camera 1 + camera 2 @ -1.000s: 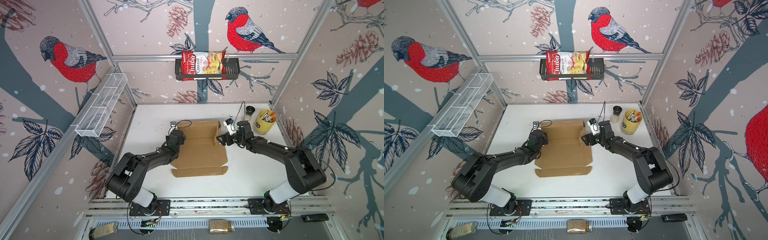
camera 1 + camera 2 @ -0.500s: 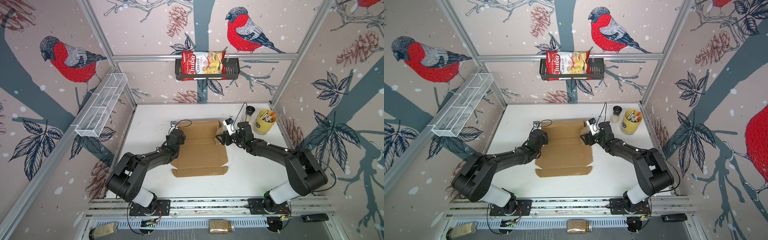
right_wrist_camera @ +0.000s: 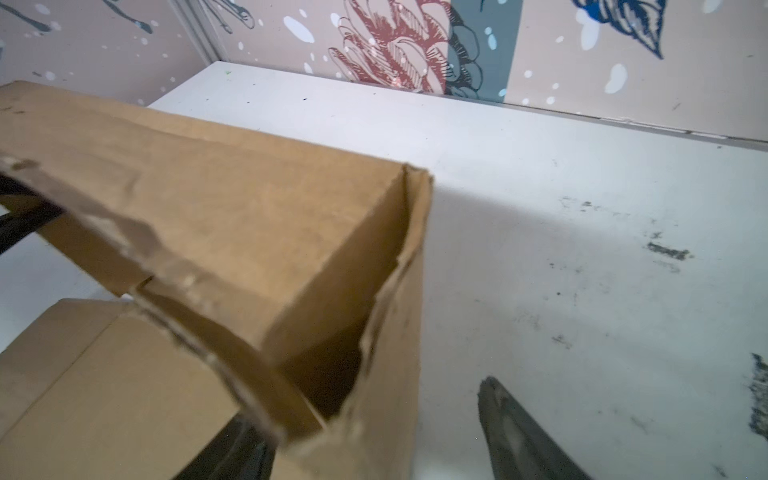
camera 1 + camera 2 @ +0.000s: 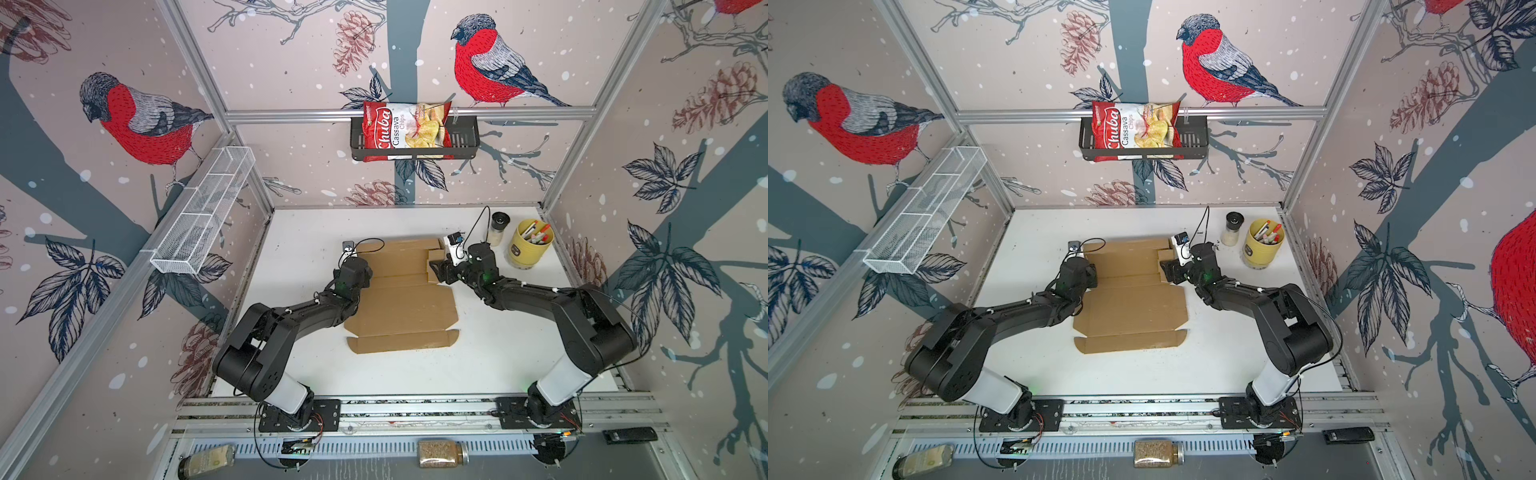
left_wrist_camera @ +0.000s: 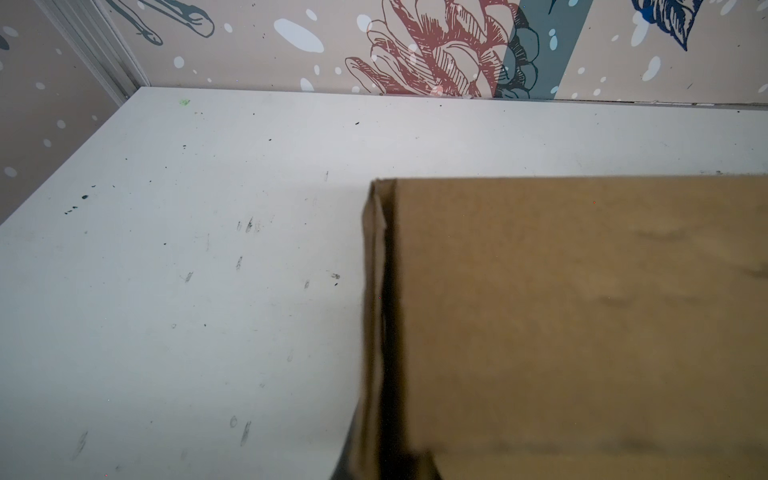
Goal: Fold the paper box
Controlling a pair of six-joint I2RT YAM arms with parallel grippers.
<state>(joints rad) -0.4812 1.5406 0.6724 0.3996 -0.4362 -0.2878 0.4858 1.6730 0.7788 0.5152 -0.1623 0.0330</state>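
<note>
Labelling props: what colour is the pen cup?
Yellow pen cup, clearest in a top view.

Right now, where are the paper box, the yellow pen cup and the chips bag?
paper box (image 4: 405,309), in a top view, flat middle panel
yellow pen cup (image 4: 530,255), in a top view, outer wall
chips bag (image 4: 395,133), in a top view, printed front

Plain brown paper box (image 4: 401,307), mostly flat w/ far-end flaps up.

The paper box (image 5: 582,324), blurred and cut off, hides most of the left gripper (image 5: 349,471).
</note>
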